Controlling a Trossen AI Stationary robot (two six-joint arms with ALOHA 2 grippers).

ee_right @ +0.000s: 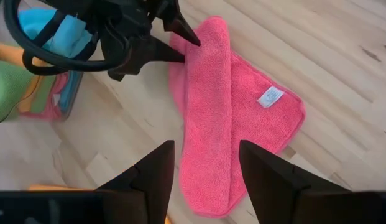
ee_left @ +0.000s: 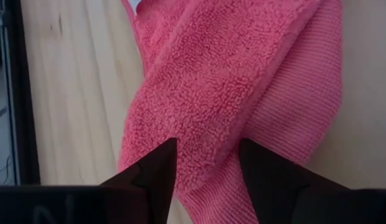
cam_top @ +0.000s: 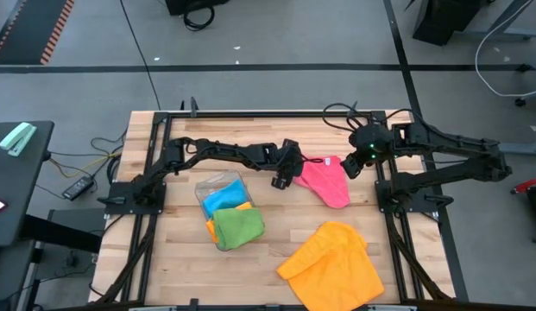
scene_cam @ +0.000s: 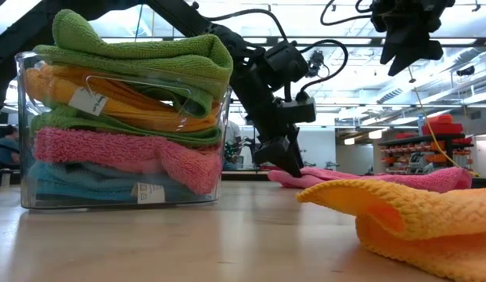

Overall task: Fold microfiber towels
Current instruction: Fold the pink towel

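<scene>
Left tool (cam_top: pixel 280 181) hovered with parted fingers gripping nothing at the edge of a crumpled pink microfiber towel (cam_top: pixel 326 180) lying on the wooden tabletop (cam_top: pixel 276 229); right tool (cam_top: pixel 351 167), also parted and empty, hung above that towel.

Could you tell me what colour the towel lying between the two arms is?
Pink towel; the right wrist view shows it best.

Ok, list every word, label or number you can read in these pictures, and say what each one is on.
No text can be read in any view.
White tag on the pink towel, at: print too small to read.
Two white tags on towels inside the clear plastic tray, at and: marks too blurred to read.
Nothing legible on the left gripper or the right gripper.
</scene>
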